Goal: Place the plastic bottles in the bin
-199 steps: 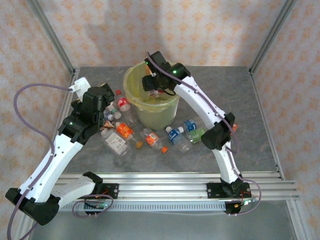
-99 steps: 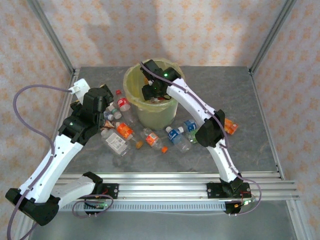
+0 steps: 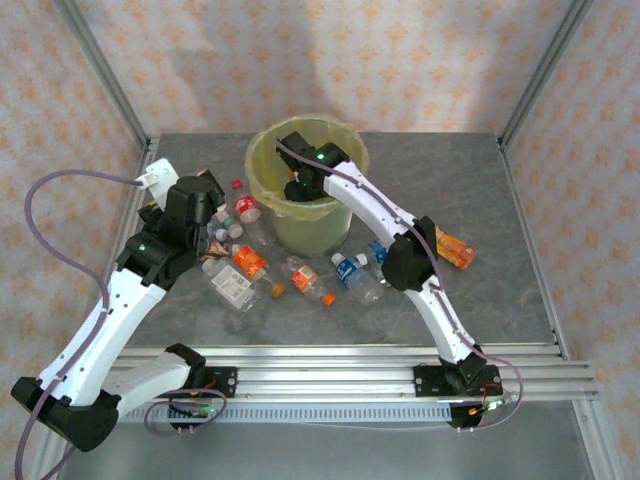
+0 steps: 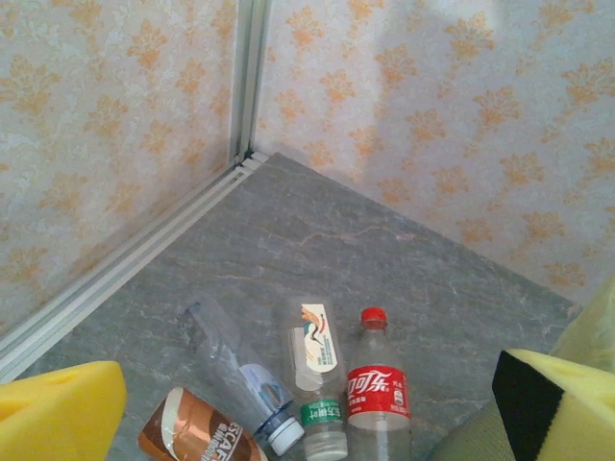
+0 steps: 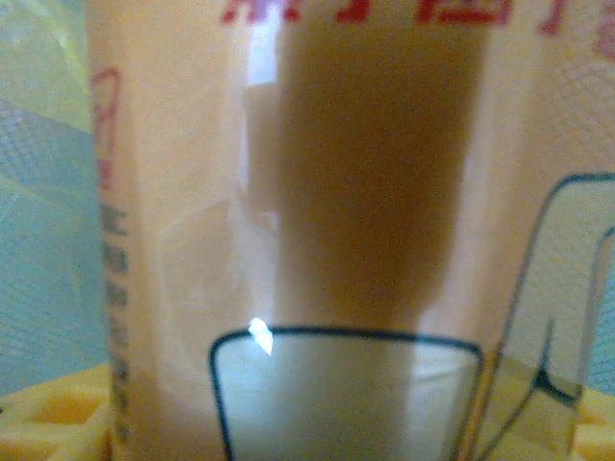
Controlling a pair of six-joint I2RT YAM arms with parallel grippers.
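In the top view my right gripper reaches down into the mouth of the bin, a pale yellow-green bucket with a yellow bag. It is shut on an orange-labelled plastic bottle, which sits close in front of the right wrist camera between the yellow pads. My left gripper hangs open left of the bin, its yellow pads wide apart above a red-labelled bottle, a green-labelled bottle and a crushed clear bottle. Several more bottles lie in front of the bin, among them an orange one and a blue one.
A brown-labelled coffee bottle lies beside my left pad. An orange bottle lies alone right of the right arm. The metal frame rail and patterned walls close off the table's left and far sides. The bin's side shows at the left wrist view's right edge.
My right gripper has gone deeper into the bin with the orange-labelled bottle still in it. The left arm and the bottles on the table have not moved.
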